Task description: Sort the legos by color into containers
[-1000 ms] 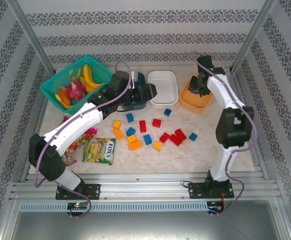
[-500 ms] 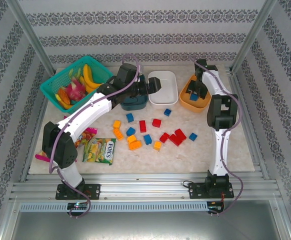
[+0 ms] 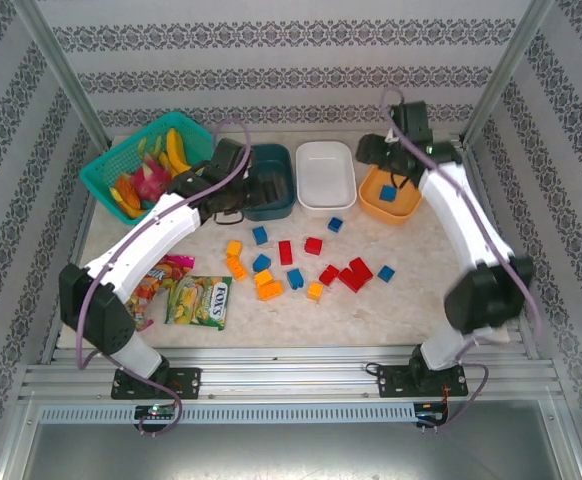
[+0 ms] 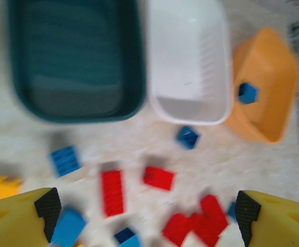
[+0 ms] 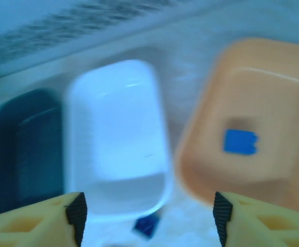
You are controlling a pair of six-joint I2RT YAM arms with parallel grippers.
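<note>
Orange tub [image 5: 273,98] on the right has one blue lego [image 5: 240,141] lying flat on its floor. Next to it in the middle is the white tub [image 3: 326,180], and left of that the dark teal tub [image 3: 271,185], so all three sit in a row along the far side of the table [image 3: 421,300].

The loose legos [image 3: 301,262] are scattered on the table in front of the tubs, between the two arms. Reds, blues and orange-yellows are all mixed up, and a few are touching. One stray blue brick [image 3: 335,224] lies just in front of the white tub, near its right corner.

From the top view, the right gripper [image 5: 149,218] hangs over the far end of the orange tub. Its fingers are spread wide with nothing between them. The left gripper [image 4: 143,213] is by the near-left side of the dark teal tub, also spread wide and carrying nothing.

Off on the far left there's a bright teal mesh basket [image 3: 99,190] holding toy fruit [image 3: 156,170], and a couple of candy bags [image 3: 199,300] lie beside the left arm. Both wrist views are pretty blurry, fyi.
</note>
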